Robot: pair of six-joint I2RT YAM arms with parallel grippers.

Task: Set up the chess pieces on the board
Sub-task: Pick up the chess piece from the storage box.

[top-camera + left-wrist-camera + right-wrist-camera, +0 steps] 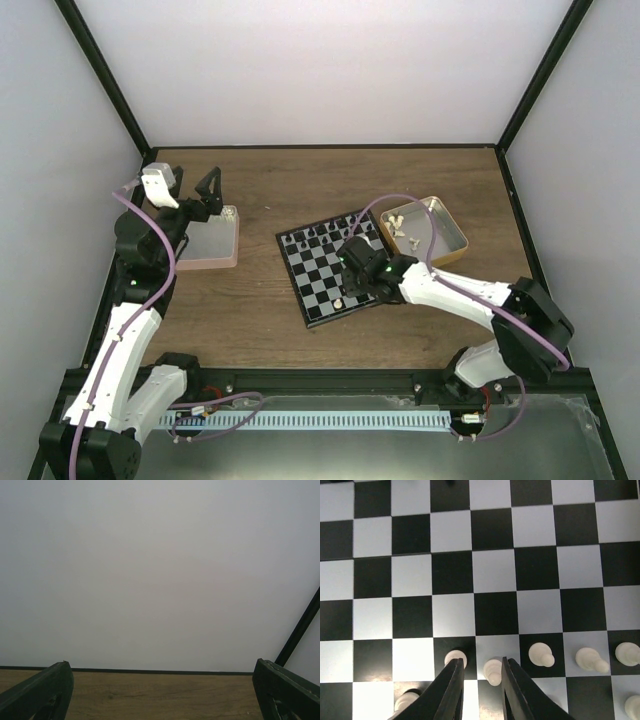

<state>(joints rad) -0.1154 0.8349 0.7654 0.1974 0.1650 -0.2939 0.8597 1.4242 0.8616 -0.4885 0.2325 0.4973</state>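
Right wrist, lower centre: a tiny cream-white plastic pawn (492, 671) is flanked by the released right hand (481, 661) on the black-and-grey chessboard (495, 570); the left hand (161, 664) is spread open.

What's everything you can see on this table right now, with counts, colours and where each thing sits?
board: one, black and pale grey checks, table centre
white chess pieces: seven seen on the board's near rows, several more in the tan tray
black chess pieces: count unclear, along the board's far edge
tan tray: one, right of the board
pink tray: one, left of the board
table: one, brown wood
left arm: white, by the pink tray, jaws wide open
right arm: white, over the board, jaws slightly apart around a white piece
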